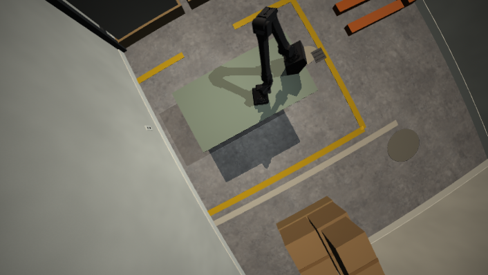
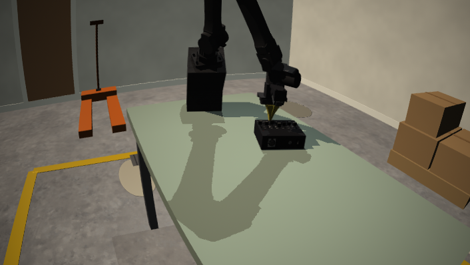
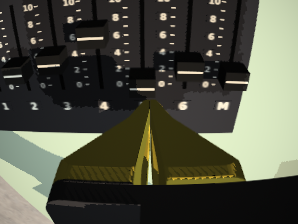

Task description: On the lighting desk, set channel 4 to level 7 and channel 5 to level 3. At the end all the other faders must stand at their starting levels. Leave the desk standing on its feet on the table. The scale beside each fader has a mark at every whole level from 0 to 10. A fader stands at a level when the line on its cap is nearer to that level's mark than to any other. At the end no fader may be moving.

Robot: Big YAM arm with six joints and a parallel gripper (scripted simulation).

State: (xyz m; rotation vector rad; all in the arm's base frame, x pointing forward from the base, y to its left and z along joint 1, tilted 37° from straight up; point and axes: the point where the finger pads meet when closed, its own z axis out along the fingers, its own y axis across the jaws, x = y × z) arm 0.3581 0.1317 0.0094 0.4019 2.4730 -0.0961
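Gripper [image 3: 148, 104] fingers pressed together, nothing held, tip at channel 5 fader cap [image 3: 143, 83]. Seven faders counted on one black lighting desk [image 2: 279, 134], white scale marks, seated near the table's [image 2: 299, 206] far edge.

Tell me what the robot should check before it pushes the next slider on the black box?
1. Fingers shut, nothing between them, ready to push: ok.
2. Fingertips lined up with the channel 5 cap: ok, the tip sits just below it in the wrist view.
3. Channel 5 at level 3: not ok, its cap is near the bottom of the scale.
4. Channel 4 cap at level 7: cannot tell, it is high up, somewhere around the 6 mark.
5. Lighting desk standing flat on the table: ok.
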